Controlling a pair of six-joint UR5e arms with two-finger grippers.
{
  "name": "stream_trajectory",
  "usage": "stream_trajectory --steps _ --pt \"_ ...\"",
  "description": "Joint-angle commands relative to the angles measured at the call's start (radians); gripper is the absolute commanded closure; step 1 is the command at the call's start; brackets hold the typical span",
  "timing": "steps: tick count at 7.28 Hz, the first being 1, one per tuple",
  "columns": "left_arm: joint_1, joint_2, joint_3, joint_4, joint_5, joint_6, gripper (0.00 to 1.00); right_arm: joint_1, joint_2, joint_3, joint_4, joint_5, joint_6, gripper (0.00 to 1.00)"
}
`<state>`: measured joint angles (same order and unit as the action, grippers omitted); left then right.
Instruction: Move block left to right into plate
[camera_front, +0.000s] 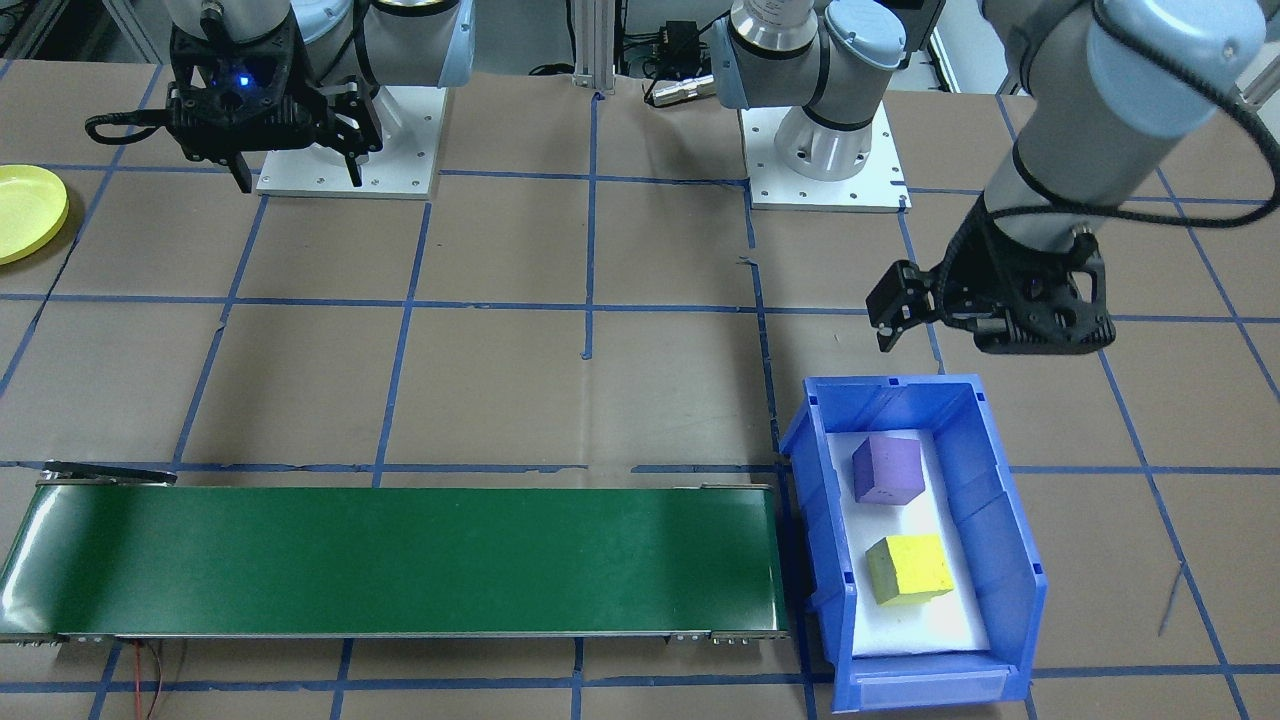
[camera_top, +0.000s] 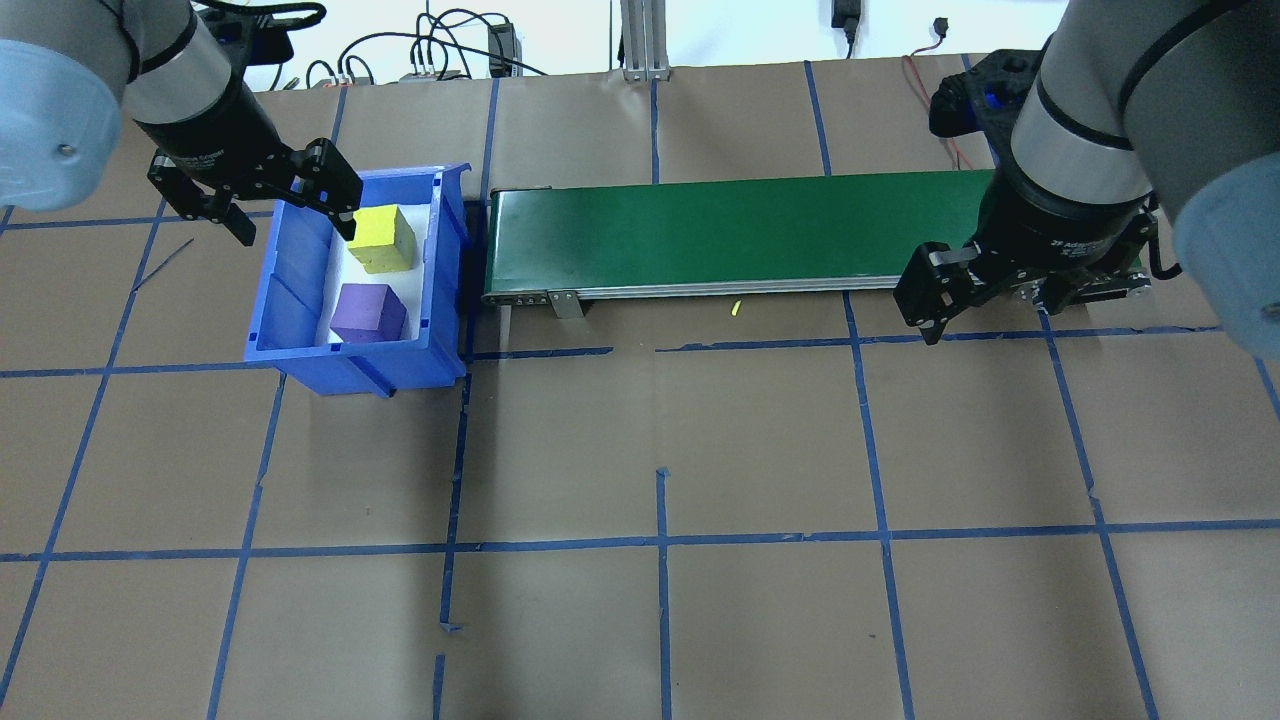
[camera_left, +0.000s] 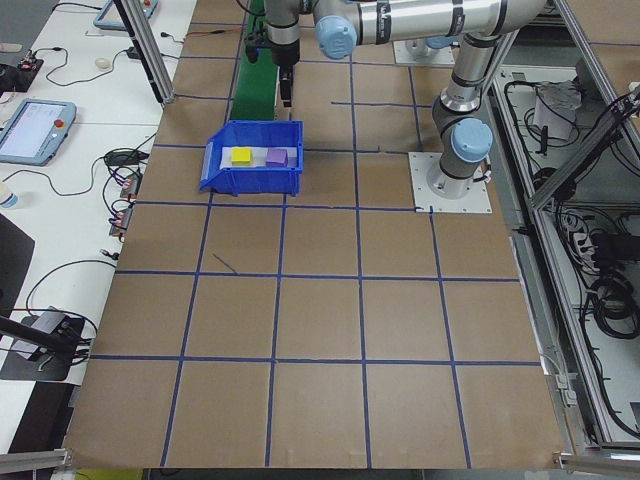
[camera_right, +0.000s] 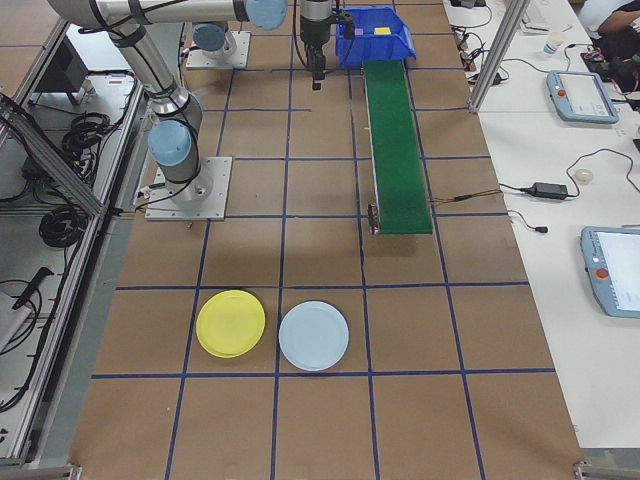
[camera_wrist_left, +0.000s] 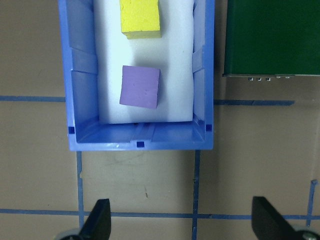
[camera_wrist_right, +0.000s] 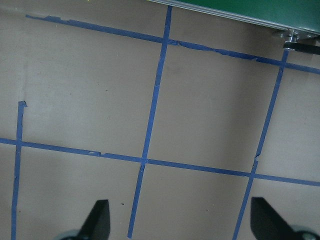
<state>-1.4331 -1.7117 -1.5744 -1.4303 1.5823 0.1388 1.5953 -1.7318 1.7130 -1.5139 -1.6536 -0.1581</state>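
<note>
A purple block (camera_front: 888, 470) (camera_wrist_left: 140, 86) and a yellow block (camera_front: 908, 568) (camera_wrist_left: 140, 17) lie on white foam inside a blue bin (camera_front: 990, 520) (camera_wrist_left: 80, 75). My left gripper (camera_front: 940, 320) (camera_wrist_left: 182, 225) hovers open and empty just off the bin's robot-side end, nearest the purple block. The yellow plate (camera_front: 25, 212) (camera_right: 231, 323) rests on the table far over on my right side. My right gripper (camera_front: 297, 170) (camera_wrist_right: 181, 225) hangs open and empty above bare table, near the green belt's right end.
A long green conveyor belt (camera_front: 400, 560) (camera_top: 730, 235) runs from beside the bin toward my right side. A light blue plate (camera_right: 313, 335) sits beside the yellow one. Blue tape lines grid the brown table.
</note>
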Motion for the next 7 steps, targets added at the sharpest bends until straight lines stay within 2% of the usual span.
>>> stream_trajectory --steps 1,2,5,7 --pt "0.048 -0.109 -0.012 0.094 -0.001 0.064 0.0 0.0 0.0 0.0 0.0 -0.002 -0.001 0.0" --pt "0.048 -0.123 -0.024 0.096 -0.002 0.061 0.0 0.0 0.0 -0.001 0.0 -0.002 -0.003 0.0" --pt "0.049 -0.167 -0.133 0.237 -0.007 0.059 0.0 0.0 0.0 -0.001 0.001 -0.002 -0.003 0.0" --pt "0.049 -0.19 -0.139 0.284 -0.013 0.061 0.0 0.0 0.0 -0.001 0.001 -0.002 0.0 0.0"
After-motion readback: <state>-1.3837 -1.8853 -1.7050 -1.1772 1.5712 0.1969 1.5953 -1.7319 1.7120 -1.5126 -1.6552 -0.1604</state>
